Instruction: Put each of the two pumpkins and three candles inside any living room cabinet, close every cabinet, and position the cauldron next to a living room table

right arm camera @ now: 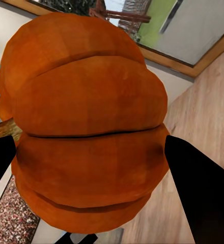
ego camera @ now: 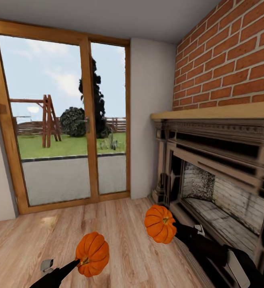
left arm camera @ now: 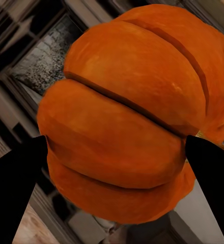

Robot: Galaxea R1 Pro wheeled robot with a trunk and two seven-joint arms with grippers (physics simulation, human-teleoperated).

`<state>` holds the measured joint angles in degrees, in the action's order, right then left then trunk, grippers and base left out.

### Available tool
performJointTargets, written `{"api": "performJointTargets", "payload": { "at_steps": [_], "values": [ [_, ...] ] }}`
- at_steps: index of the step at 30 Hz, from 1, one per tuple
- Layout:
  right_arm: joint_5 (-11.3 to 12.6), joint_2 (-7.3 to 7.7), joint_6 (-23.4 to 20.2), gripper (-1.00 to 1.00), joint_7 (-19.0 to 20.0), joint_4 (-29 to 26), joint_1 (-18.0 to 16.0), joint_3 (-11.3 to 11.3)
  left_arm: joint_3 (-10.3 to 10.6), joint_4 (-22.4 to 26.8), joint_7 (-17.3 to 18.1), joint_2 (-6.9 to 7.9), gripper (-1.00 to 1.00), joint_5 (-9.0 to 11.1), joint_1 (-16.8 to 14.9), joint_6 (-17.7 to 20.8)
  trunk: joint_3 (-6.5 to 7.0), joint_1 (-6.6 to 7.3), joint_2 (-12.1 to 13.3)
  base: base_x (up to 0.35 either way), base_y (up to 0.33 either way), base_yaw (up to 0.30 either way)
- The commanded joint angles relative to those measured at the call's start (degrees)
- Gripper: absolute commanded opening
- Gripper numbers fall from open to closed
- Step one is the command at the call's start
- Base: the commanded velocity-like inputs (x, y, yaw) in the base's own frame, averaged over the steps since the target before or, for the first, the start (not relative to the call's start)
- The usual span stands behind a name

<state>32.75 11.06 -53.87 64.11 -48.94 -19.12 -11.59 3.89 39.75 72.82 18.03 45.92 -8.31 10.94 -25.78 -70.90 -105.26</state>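
Note:
Two orange ribbed pumpkins hang in the air over the wood floor, one in each hand. The left pumpkin [ego camera: 92,253] is low in the head view, with my left gripper [ego camera: 83,262] shut on it. In the left wrist view that pumpkin [left arm camera: 132,112] sits between two black fingers [left arm camera: 15,183]. The right pumpkin [ego camera: 160,223] is held up near the fireplace by my right gripper [ego camera: 176,230], shut on it. Up close in the right wrist view, this pumpkin [right arm camera: 86,122] is clamped by dark fingers [right arm camera: 198,188]. Candles, cabinet, table and cauldron are out of view.
An ornate stone fireplace [ego camera: 220,176] under a red brick chimney [ego camera: 228,60] fills the right side. A tall wood-framed glass door [ego camera: 67,120] stands ahead, with a garden behind it. Light plank floor [ego camera: 119,224] stretches between them.

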Motion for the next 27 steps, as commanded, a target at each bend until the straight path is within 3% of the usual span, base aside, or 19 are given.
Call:
{"api": "performJointTargets", "payload": {
  "at_steps": [1, 27],
  "values": [
    [0.04, 0.0, -0.27, -1.0, 0.14, 0.0, -0.04, -0.05, 0.33, -0.06, 0.19, 0.08, -1.0, 0.57, -0.04, 0.58, 0.02, 0.23, 0.38, 0.0, 0.0, 0.0],
    [0.02, -0.07, -0.27, -1.0, 0.14, -0.01, -0.04, -0.02, 0.33, -0.07, 1.44, 0.08, -1.0, 0.57, -0.04, 0.58, 2.25, 5.94, 10.8, 0.0, 0.0, 0.0]
  ]
}}
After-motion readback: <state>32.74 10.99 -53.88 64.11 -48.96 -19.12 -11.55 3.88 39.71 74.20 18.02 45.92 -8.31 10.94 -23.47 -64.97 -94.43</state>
